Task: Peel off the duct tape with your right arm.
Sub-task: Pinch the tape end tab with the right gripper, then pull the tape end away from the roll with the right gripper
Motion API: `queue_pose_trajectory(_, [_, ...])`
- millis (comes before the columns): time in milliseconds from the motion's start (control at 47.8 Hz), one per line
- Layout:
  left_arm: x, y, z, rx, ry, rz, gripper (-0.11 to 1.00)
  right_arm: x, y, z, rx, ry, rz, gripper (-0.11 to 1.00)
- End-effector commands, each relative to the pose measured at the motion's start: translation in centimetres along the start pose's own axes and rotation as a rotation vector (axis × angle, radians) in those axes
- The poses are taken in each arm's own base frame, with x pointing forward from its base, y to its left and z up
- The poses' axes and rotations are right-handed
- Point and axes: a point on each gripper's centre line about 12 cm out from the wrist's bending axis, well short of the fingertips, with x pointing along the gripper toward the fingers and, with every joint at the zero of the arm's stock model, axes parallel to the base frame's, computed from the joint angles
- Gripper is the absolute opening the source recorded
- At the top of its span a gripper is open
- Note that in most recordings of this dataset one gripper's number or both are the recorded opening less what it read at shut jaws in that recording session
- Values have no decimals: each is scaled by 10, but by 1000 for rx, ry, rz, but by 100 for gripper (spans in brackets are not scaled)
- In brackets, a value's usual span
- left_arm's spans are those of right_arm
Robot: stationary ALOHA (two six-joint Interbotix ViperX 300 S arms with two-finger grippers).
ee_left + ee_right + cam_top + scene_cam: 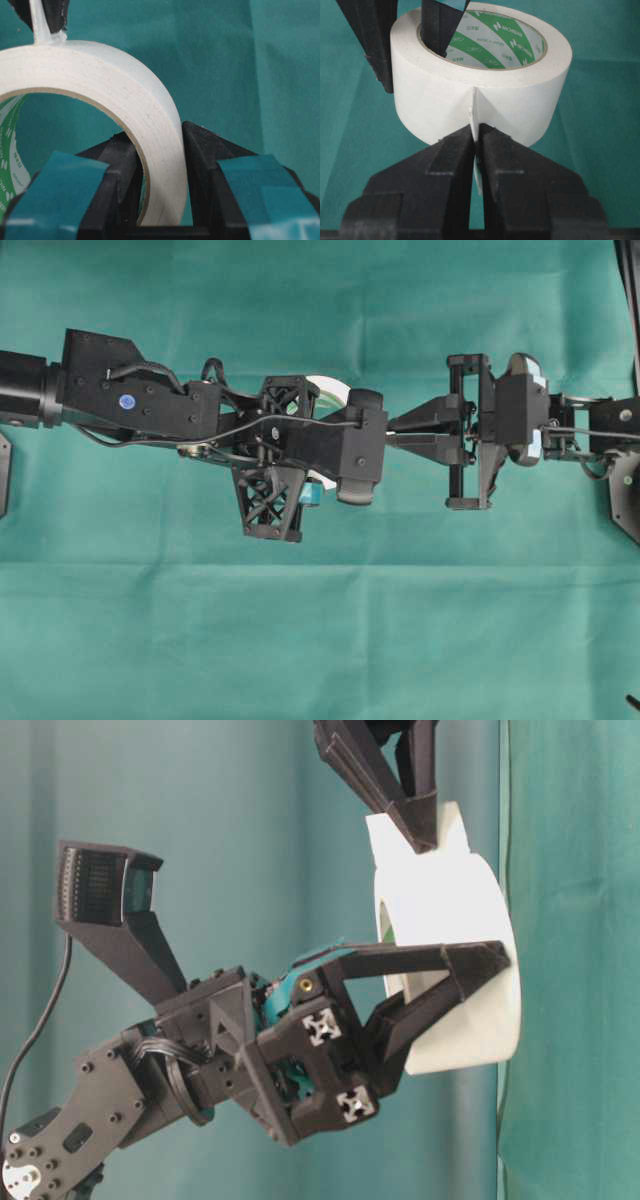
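Right gripper [475, 131] pinched tight on the loose strip [474, 107] of the duct tape [480, 75]. Left gripper [160, 145] clamps the roll's wall. One roll, two grippers.

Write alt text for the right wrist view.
Two solid black fingers of the right hand pinch the loose white strip of a wide white tape roll. The left hand's black fingers clamp its left wall over green cloth.
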Motion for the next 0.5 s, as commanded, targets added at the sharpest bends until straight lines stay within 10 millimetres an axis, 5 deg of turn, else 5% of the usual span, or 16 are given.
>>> queue_pose_trajectory(0, [-22,-5,11,20,-59,-1,21,-1,-6,6,15,-28,-24,-9])
queue_pose_trajectory(481, [-25,-39,3,261,-54,-43,21,-5,-23,6,24,-57,-75,-9])
